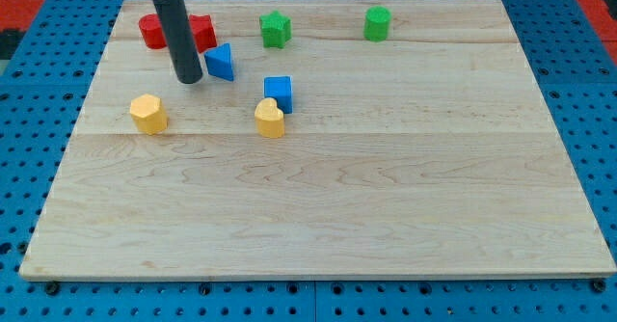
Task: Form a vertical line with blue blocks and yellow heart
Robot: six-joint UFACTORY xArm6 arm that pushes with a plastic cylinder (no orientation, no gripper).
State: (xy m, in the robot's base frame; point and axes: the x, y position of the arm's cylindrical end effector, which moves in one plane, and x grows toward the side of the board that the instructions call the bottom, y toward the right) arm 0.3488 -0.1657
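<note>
The near half of the wooden board [318,216], toward the view's bottom, carries no blocks. All pieces sit in the far half.

Nearest row: the yellow heart [270,119] lies left of centre. A second yellow block [147,113], apparently hexagonal, stands well apart from it toward the view's left.

Next row: the blue cube [279,93] sits just above and slightly right of the yellow heart, touching it or nearly so. These two already form a short, roughly vertical pair.

Next row: the blue triangular block [222,62] lies up and to the left of the blue cube, out of line with the pair. The rod's lower end, the tip [189,79], rests just beside this block on its left, at or very near contact. The arm carries no claw, only this plain rod, so nothing opens, closes or clamps.

Far row: two red blocks [154,30] stand partly hidden behind the rod, so their shapes cannot be determined. A green star [275,28] and a green block [377,22] of rounded or hexagonal form stand further right.

Governing relation: the blue triangular block lies directly to the right of the tip, and the column through the cube and heart lies further right again. In judgement, a rightward push would carry the triangular block toward a place above the cube. The tip appears slightly low on the block, so the push could turn it or drive it upward.
</note>
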